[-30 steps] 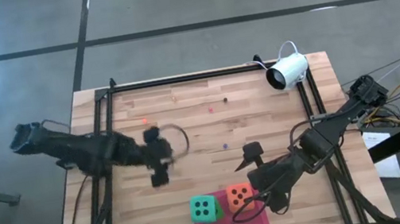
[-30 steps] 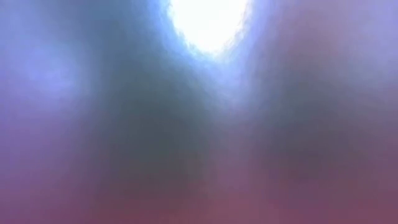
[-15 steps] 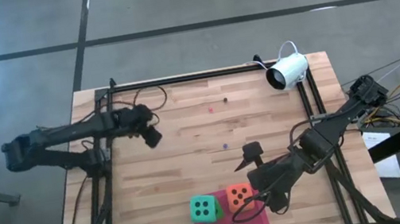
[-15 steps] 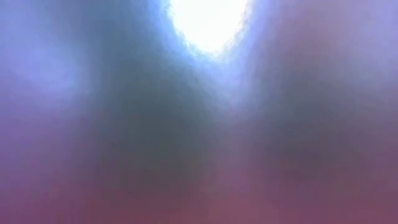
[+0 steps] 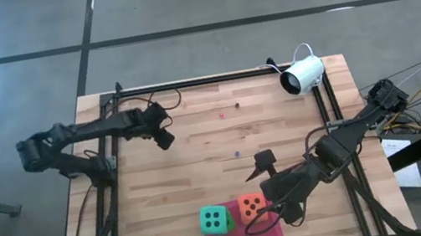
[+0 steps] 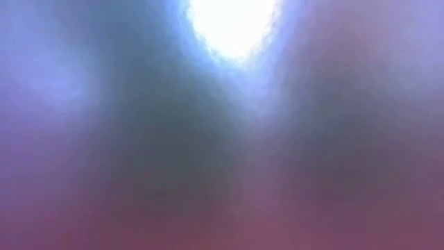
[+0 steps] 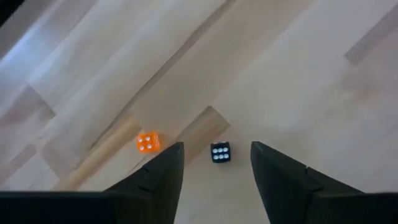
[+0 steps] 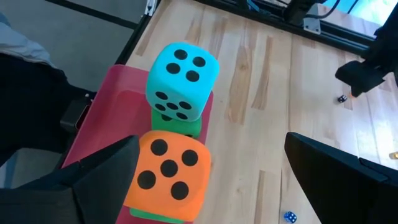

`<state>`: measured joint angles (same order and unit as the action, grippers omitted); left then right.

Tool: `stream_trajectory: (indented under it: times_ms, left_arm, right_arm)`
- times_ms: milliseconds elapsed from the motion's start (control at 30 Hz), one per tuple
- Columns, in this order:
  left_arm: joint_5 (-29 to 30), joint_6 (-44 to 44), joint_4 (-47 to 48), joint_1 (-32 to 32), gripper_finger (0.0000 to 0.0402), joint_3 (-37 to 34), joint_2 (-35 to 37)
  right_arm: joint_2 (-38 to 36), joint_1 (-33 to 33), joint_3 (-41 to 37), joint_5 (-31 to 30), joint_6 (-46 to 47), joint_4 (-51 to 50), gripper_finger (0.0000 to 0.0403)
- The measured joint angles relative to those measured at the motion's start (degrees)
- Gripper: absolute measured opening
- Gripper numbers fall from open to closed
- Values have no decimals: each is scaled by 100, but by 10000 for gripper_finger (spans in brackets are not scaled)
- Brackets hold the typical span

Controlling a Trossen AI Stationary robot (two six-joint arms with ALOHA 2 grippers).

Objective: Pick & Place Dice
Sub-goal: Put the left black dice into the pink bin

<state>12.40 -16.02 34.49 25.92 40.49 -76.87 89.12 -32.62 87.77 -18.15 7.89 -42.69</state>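
— Dice? Left gripper (image 7: 216, 177), fingers apart, empty, hangs over wood with tiny orange (image 7: 147, 142) and black (image 7: 220, 152) cubes.

— Right gripper (image 8: 208, 186) spread wide near the soft orange die (image 8: 166, 176), teal die (image 8: 181, 81) beyond, stacked on green ones (image 8: 177, 124), on the pink mat (image 8: 102, 124).

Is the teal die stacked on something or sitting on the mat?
Stacked. The right wrist view shows the teal die resting atop a green die, above the pink mat.
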Motion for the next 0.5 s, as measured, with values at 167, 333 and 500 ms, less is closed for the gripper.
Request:
stream_trajectory:
  times_ms: [167,333,500]
  left_arm:
    - [-5,10,-38,17,198,0,-227]
    - [-13,64,-266,32,194,-47,-413]
    - [-43,108,-282,125,183,-50,-531]
  right_arm:
    - [0,0,0,2,49,1,400]
    - [0,0,0,4,94,0,400]
    - [0,0,-2,7,106,8,400]
